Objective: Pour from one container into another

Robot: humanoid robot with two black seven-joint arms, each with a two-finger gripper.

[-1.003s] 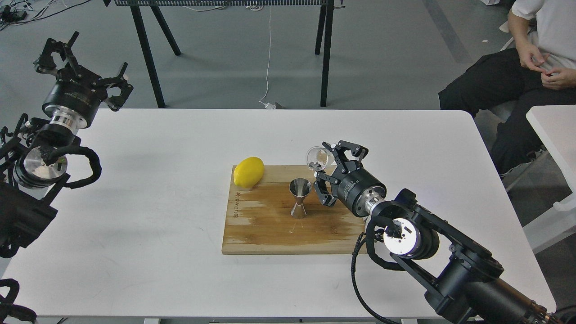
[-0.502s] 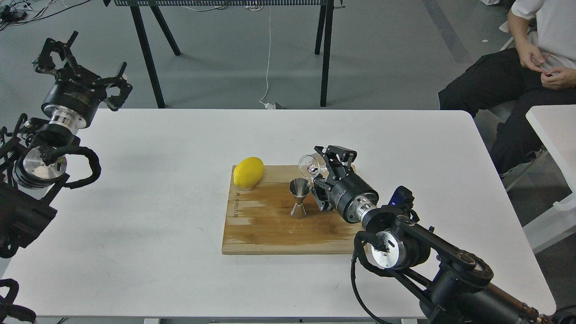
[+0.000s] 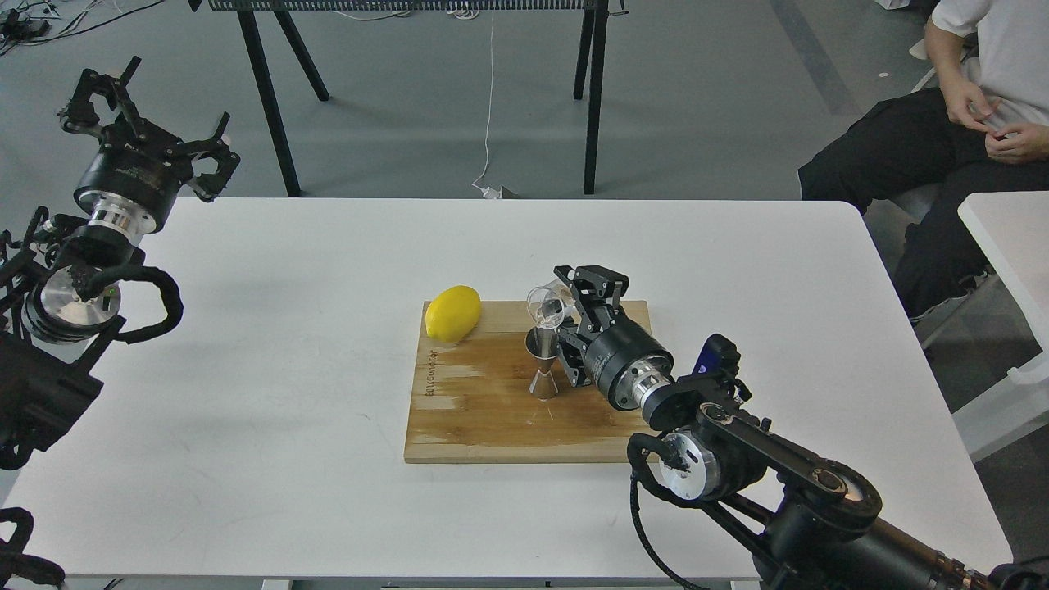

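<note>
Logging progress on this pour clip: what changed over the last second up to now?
The right gripper, shut on the small clear glass cup, moved left and slightly down, bringing the tilted cup from right of the shiny steel hourglass jigger to directly above its mouth. Nothing was let go. The jigger, yellow lemon, wooden cutting board and raised left gripper stayed put.

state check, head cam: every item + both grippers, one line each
glass cup: held tilted, mouth toward the jigger's top
jigger: upright on the board, under the cup
lemon: lying on the board's far left corner, untouched
cutting board: flat on the table, darker streaks
right gripper: shut on the glass cup
left gripper: open, empty, raised off the table's left edge
</note>
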